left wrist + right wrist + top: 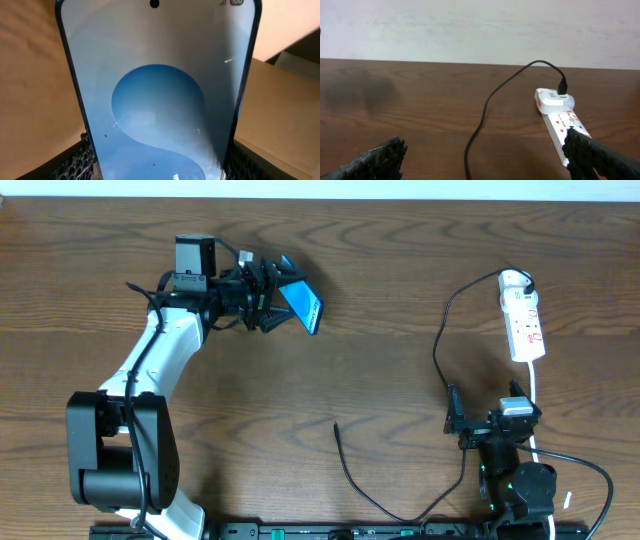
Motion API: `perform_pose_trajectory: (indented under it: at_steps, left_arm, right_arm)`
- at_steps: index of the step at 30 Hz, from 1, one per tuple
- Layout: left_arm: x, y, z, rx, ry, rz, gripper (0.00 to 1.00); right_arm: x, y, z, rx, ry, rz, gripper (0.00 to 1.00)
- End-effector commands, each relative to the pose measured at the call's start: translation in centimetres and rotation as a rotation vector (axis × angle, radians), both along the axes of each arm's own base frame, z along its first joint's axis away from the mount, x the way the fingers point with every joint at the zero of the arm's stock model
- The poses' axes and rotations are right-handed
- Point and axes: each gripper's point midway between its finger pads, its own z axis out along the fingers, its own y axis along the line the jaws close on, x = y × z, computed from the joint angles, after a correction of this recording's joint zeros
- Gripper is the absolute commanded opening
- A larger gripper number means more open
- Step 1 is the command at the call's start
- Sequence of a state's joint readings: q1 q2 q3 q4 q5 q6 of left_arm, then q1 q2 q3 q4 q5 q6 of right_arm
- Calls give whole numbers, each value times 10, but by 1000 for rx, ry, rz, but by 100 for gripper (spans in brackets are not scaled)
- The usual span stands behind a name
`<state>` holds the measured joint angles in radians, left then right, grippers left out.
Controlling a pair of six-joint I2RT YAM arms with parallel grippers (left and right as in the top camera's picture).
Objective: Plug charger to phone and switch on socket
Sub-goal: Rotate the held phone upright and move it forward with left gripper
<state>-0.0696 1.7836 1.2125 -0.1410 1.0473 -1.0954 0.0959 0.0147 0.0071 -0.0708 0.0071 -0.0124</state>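
Left gripper (268, 302) clamped the flat blue-screened, black-edged phone (300, 305) tilted, well left of the white oblong power strip (524, 320); right gripper (487, 412) gaped near the strip. The thin black cable (440, 350) wanted a square grasp at its plug tip (337, 425).

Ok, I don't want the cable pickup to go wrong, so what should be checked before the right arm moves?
1. Phone gripped in the left gripper jaws: ok.
2. Right gripper open and empty: ok.
3. Charger joined to the white adapter on the power strip: ok.
4. Charger's loose plug tip lying free on the table: ok.
5. Power strip switch on: cannot tell.
6. Phone's port facing the right arm: cannot tell.
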Motion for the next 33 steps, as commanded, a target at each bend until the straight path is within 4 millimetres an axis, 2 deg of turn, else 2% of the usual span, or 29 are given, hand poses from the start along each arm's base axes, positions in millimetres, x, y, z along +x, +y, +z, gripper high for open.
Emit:
perform_pose_trajectory:
  at_steps: [1, 14, 22, 33]
  left_arm:
    - [10, 2, 24, 23, -97, 29, 7]
    - [38, 20, 19, 85, -73, 217, 8]
    - [48, 20, 32, 74, -155, 230, 7]
    - [60, 27, 37, 101, -207, 286, 7]
  right_arm:
    - [0, 2, 0, -11, -1, 11, 99]
    - [0, 2, 0, -11, -1, 12, 99]
    - [0, 2, 0, -11, -1, 12, 99]
    - [0, 1, 0, -11, -4, 4, 99]
